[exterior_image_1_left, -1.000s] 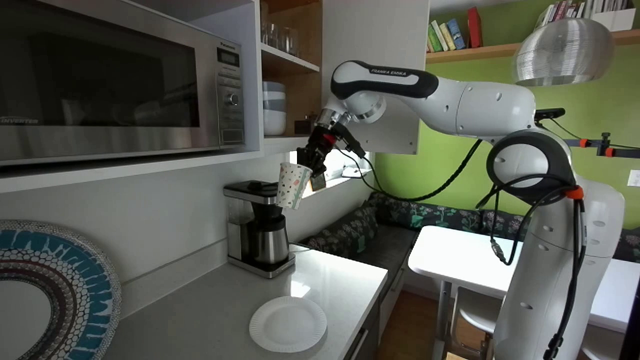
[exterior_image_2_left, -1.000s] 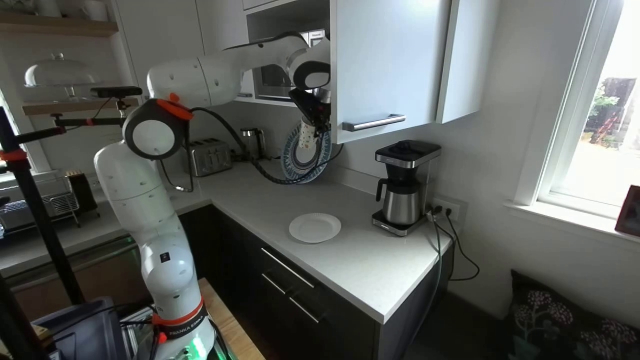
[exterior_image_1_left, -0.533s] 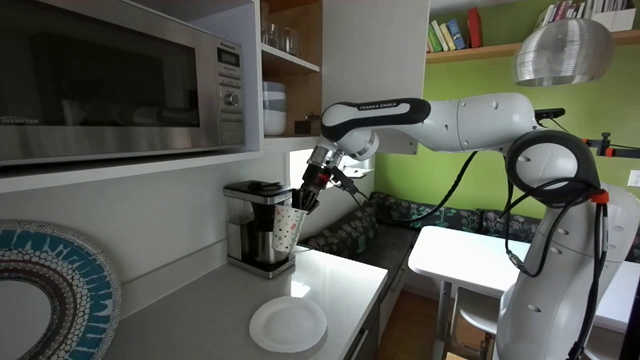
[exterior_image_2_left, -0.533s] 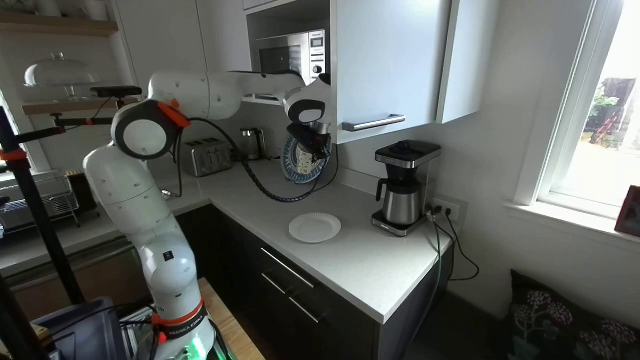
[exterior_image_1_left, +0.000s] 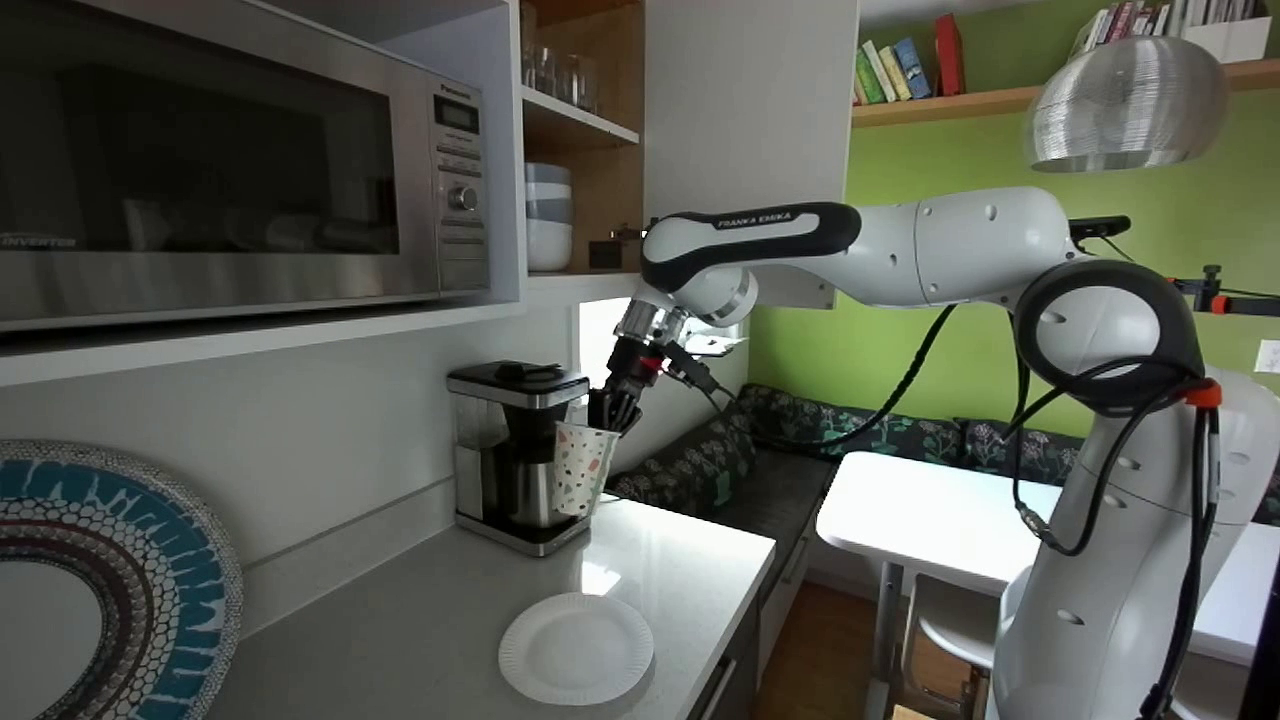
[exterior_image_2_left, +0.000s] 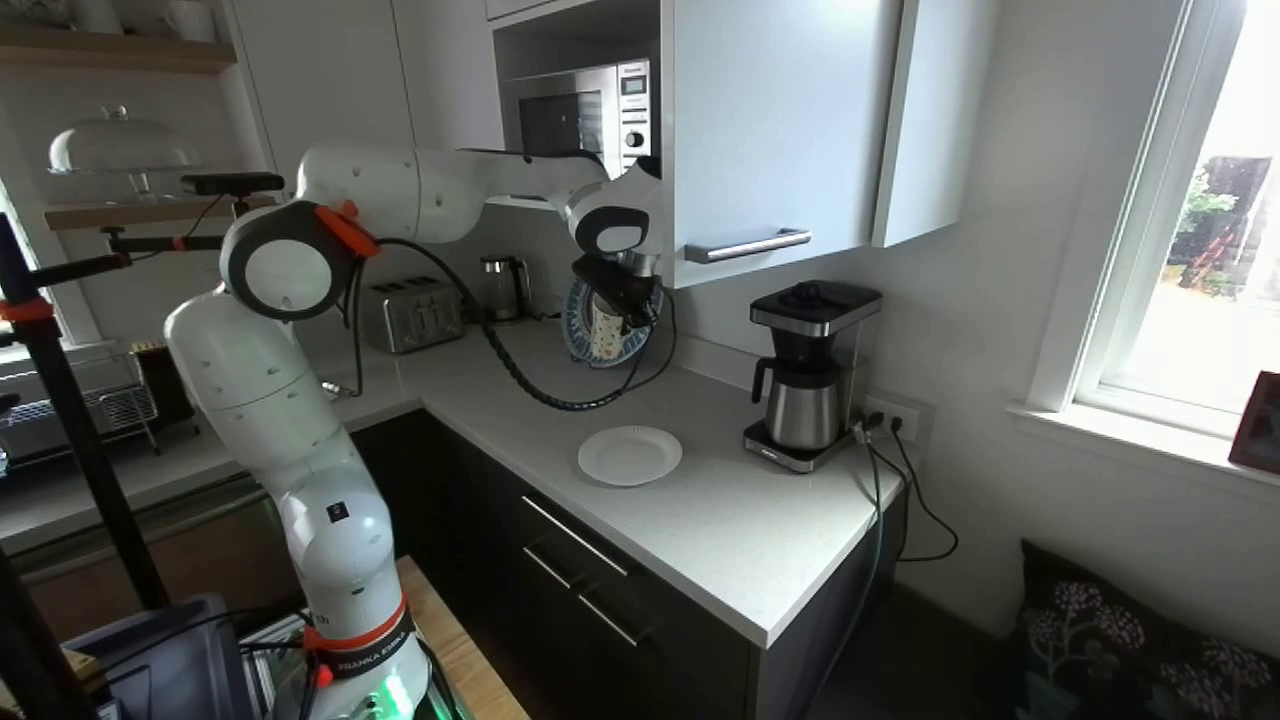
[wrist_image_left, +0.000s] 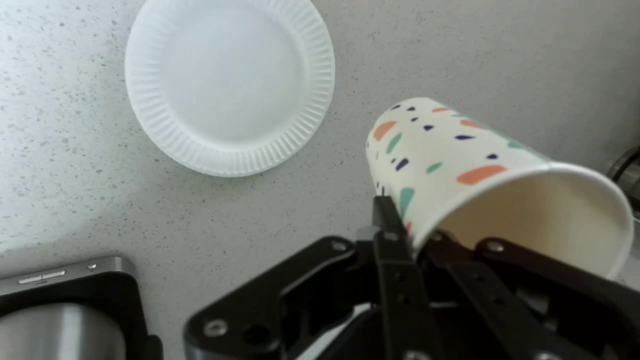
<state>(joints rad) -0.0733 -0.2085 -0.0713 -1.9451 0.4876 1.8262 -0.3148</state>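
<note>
Black two-fingered gripper (wrist_image_left: 410, 227) was closed tight, pinching the side of a white tapered paper cup (wrist_image_left: 440, 145) flecked with coral, green and navy. One finger lay outside, the other inside the mouth. Cup hung tilted, mouth toward the gripper, in the air above a pale speckled countertop (wrist_image_left: 280, 215).

Handling (judged): very light, thin-sided, not very slippery, easily dented; a squeeze across the body would likely have crushed it. The rim looked stiffest, so a pinch there seemed sound, though the cup could have swivelled about it.

Surface: smooth and hard-looking, bearing a white fluted-rim disposable plate (wrist_image_left: 235, 70) and a black-and-steel coffee maker (exterior_image_2_left: 815, 320).

Room: stainless microwave (exterior_image_1_left: 200, 150) in an open cabinet niche, teal-patterned round platter (exterior_image_1_left: 190, 560) standing on edge below, lime-green wall (exterior_image_1_left: 930, 160) farther back.
</note>
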